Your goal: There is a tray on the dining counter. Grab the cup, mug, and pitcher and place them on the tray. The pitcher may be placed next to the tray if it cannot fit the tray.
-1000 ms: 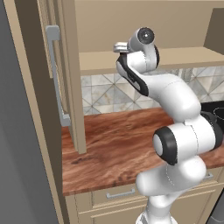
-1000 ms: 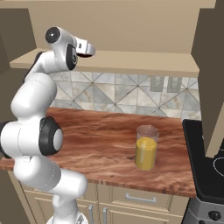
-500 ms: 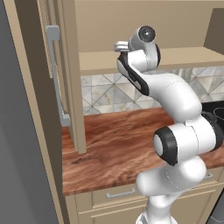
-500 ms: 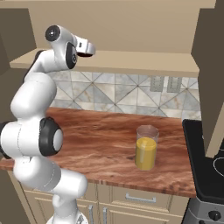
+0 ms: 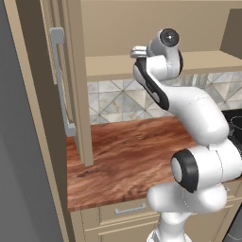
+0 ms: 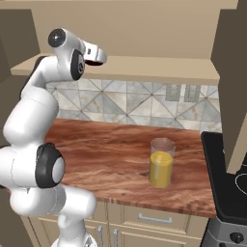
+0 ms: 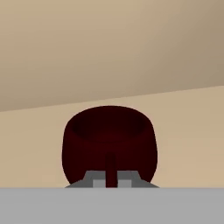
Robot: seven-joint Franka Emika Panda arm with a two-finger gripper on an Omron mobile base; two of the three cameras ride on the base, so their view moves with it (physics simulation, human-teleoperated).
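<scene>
Pinching the small side handle of the mug (image 7: 109,144), your tool (image 7: 111,180) shows at the bottom centre of the hand view with its two tips drawn tight together on that thin dark strip. The maroon mug sits upright on a beige shelf (image 7: 188,131), mouth up, its handle turned toward the camera, which is likely why the hand comes in level rather than from above. In the left base view you see the tool (image 5: 138,51) reaching onto that shelf (image 5: 111,67) at upper centre, inside the wall cabinet; in the right base view the same tool (image 6: 99,54) is at upper left, arm raised high to get there. Further out, the pitcher (image 6: 161,163) stands on the wood tabletop (image 6: 106,149) at centre right of the right base view, well apart from the arm, with orange-yellow liquid filling its lower part. You will probably want to draw the mug straight out and keep it level, since the grip is only on the handle and the cup body could swing.
</scene>
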